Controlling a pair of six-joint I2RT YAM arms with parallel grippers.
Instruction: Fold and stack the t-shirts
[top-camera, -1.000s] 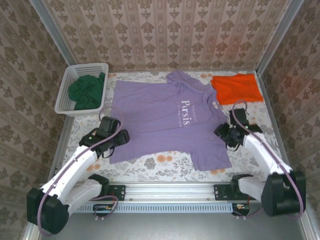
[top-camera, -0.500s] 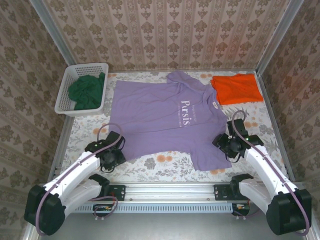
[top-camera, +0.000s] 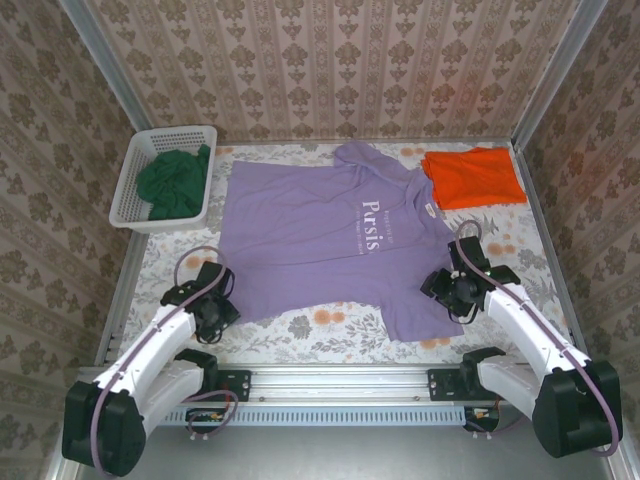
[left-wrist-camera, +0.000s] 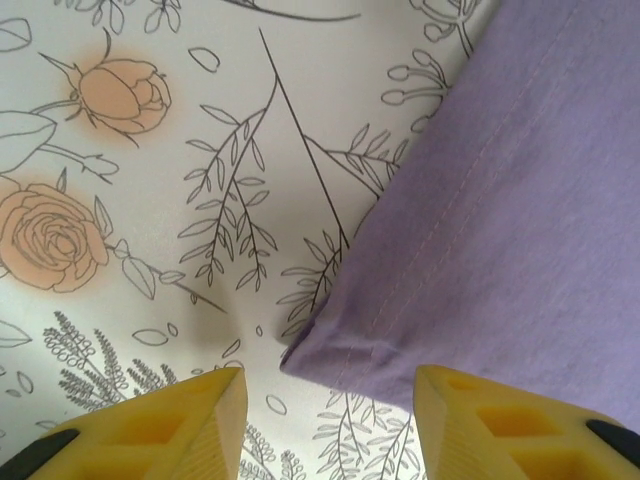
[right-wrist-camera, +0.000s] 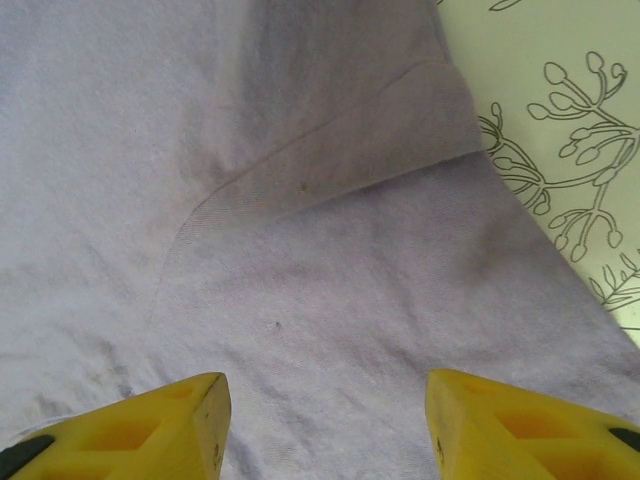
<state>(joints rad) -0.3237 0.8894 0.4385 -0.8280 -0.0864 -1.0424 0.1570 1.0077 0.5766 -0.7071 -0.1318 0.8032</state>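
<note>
L end effector: released, yellow fingers spread, nothing gripped. Low over the tabletop, pointing at a hem corner.
Lilac tee: laid out flat mid-tabletop, white chest lettering facing up. Hem twd the left side, neck twd the right.
Hem corner: near-left corner of the lilac tee, flat on the floral print. It's just ahead of the L fingertips and in line w/ the gap betw. them. Not pinched.
R end effector: also released, fingers wide apart, no cloth clamped. Right over the lilac fabric at the tee's near-right part.
Under R: a seam line and a small turned-over flap of lilac cloth. Tabletop print shows past the edge at right.
Orange tee: far-right corner, lying flat, just beside the lilac tee's neck end.
Green tee: bunched up inside the white basket, far-left, apart from both arms.
</note>
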